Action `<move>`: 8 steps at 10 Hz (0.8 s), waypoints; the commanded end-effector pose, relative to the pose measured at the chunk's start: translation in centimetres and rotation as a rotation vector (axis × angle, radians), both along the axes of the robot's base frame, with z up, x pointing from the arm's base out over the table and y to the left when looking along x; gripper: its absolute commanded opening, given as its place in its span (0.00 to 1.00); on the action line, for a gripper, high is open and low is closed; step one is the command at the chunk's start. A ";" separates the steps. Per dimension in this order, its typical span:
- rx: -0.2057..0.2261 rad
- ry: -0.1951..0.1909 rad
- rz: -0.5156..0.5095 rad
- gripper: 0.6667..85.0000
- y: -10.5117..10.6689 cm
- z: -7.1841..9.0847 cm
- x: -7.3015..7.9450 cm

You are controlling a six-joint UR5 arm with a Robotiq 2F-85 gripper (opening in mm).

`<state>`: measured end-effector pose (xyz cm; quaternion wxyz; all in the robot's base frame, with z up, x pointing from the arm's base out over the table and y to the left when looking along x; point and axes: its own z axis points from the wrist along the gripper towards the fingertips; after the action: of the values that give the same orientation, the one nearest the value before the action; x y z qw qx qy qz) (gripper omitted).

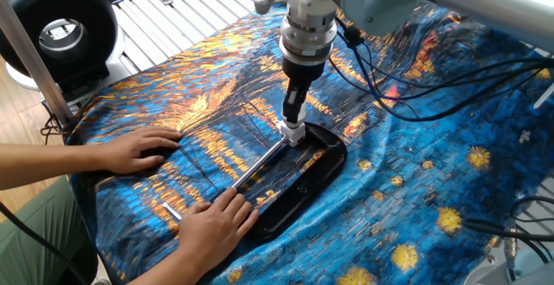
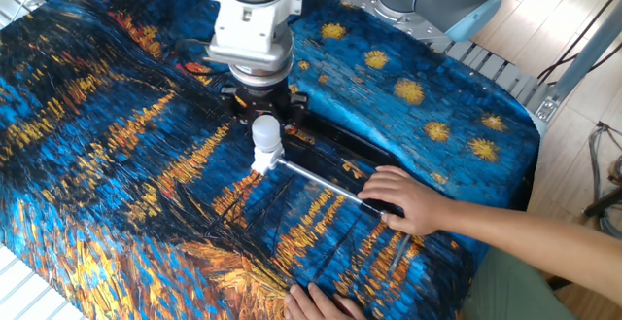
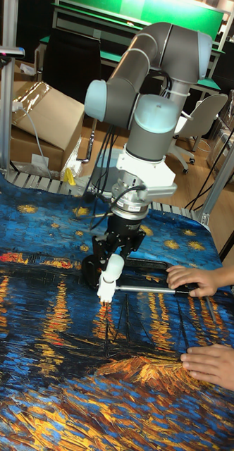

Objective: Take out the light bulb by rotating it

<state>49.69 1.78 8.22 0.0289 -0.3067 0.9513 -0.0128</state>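
The light bulb (image 2: 264, 135) is small, white and frosted. It stands upright in a white cube socket (image 2: 259, 160) at the end of a metal rod (image 2: 326, 182). My gripper (image 2: 264, 125) points straight down over it, one black finger on each side of the globe, shut on the bulb. The tall fixed view shows the bulb (image 3: 113, 268) between the fingers, with the socket (image 3: 104, 290) just below. In one fixed view the gripper (image 1: 294, 116) is seen edge-on and hides most of the bulb above the socket (image 1: 293, 134).
The rod lies alongside a black open frame on a blue and orange patterned cloth. A person's hand (image 2: 403, 198) presses the rod's far end down, and their other hand (image 1: 134, 152) rests flat on the cloth. Cables (image 1: 407, 103) trail behind the arm.
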 end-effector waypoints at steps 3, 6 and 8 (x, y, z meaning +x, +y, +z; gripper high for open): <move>-0.020 -0.036 0.262 0.33 -0.5 0.0 0.7; -0.044 -0.060 0.369 0.33 -0.7 0.1 1.4; -0.040 -0.070 0.418 0.33 -0.4 0.1 1.7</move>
<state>50.84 1.09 8.15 0.0473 -0.4647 0.8835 -0.0357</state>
